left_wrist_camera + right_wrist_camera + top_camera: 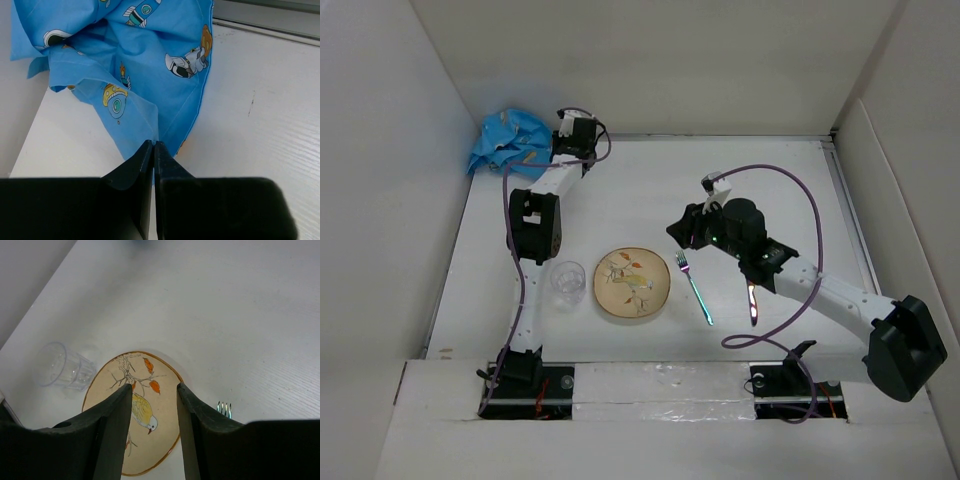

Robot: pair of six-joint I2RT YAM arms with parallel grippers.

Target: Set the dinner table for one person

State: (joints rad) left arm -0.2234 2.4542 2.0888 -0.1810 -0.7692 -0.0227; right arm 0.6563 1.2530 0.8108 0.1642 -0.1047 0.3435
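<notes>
Pinching the hem of the bunched placemat at the 10 o'clock corner of the dinner table, the left gripper was shut on light, floppy cloth that'd probably drag, while the right gripper hung half-open, empty.

You see a crumpled blue cloth at upper left. A glass, bird plate, fork and knife line the lower centre.

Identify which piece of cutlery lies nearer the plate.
The teal-handled fork, just right of the plate; the knife lies farther right, beyond it.
</notes>
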